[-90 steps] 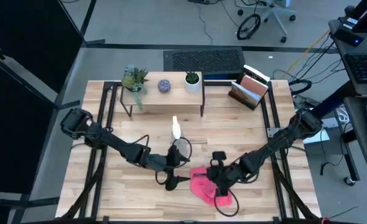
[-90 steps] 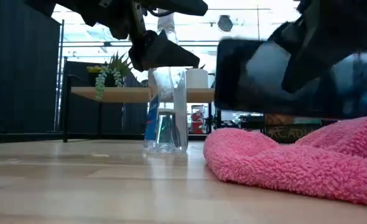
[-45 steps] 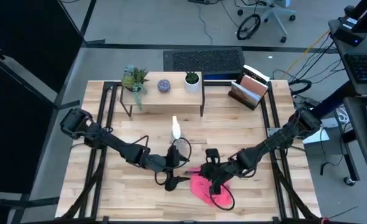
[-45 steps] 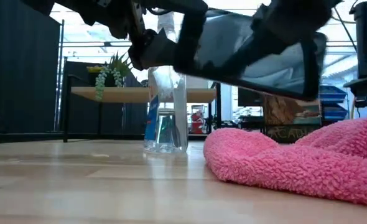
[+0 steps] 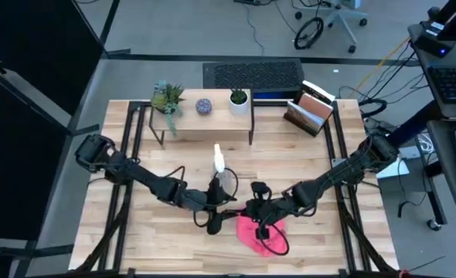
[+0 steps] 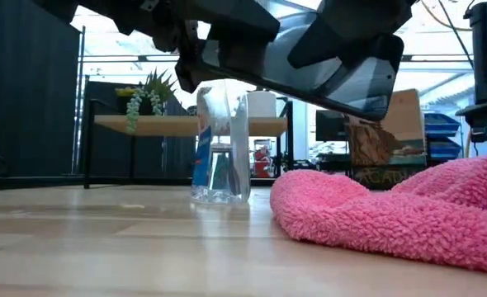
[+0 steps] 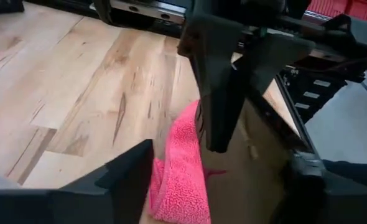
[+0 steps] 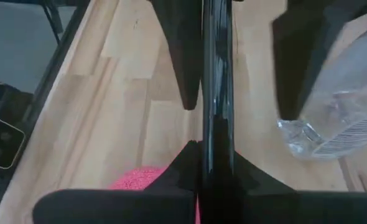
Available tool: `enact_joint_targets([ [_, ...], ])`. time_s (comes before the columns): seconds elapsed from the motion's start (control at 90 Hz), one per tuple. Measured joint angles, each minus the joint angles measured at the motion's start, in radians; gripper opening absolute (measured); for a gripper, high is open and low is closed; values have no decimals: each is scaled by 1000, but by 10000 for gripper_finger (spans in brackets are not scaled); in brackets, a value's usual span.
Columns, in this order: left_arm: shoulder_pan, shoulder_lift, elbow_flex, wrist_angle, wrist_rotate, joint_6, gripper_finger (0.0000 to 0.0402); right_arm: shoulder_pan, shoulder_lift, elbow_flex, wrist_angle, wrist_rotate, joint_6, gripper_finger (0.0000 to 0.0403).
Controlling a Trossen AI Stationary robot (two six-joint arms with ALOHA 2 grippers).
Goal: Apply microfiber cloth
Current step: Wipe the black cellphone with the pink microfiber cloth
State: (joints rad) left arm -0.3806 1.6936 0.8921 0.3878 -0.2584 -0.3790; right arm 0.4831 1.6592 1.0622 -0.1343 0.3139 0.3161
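From above, the bright pink soft microfiber cloth (image 5: 260,234) lies crumpled on the light wooden desk (image 5: 151,232), near the front edge and slightly right of centre. The right gripper (image 5: 256,207) hangs over the cloth's rear edge, its fingers clamped on a thin black flat smartphone (image 5: 253,205). The left gripper (image 5: 222,205) sits just beside it, next to the clear plastic spray bottle (image 5: 220,166); whether its fingers are parted cannot be judged here.

At desk height, the cloth (image 6: 392,216) rests crumpled on the wood at right, the spray bottle (image 6: 220,148) stands upright behind it, and the smartphone (image 6: 326,62) is held tilted in the air above the cloth, not touching it.

The left wrist camera shows the left gripper (image 7: 224,180) with its fingers spread wide apart, the smartphone (image 7: 258,158) reaching between them, the cloth (image 7: 180,171) below.

The right wrist camera shows the smartphone (image 8: 216,93) edge-on, pinched in the right gripper (image 8: 211,165), with the cloth (image 8: 143,177) beneath.
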Motion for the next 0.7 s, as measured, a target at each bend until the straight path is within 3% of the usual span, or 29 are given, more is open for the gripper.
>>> enact_joint_targets([
  [0.289,18,0,1,-2,98,7,21,-2,0,0,-11,-1,23,21],
  [0.489,21,0,1,-9,93,-15,13,-9,-21,63,-223,-34,58,119],
  [0.7,19,0,0,-12,93,-25,6,16,-59,212,-696,-35,216,230],
])
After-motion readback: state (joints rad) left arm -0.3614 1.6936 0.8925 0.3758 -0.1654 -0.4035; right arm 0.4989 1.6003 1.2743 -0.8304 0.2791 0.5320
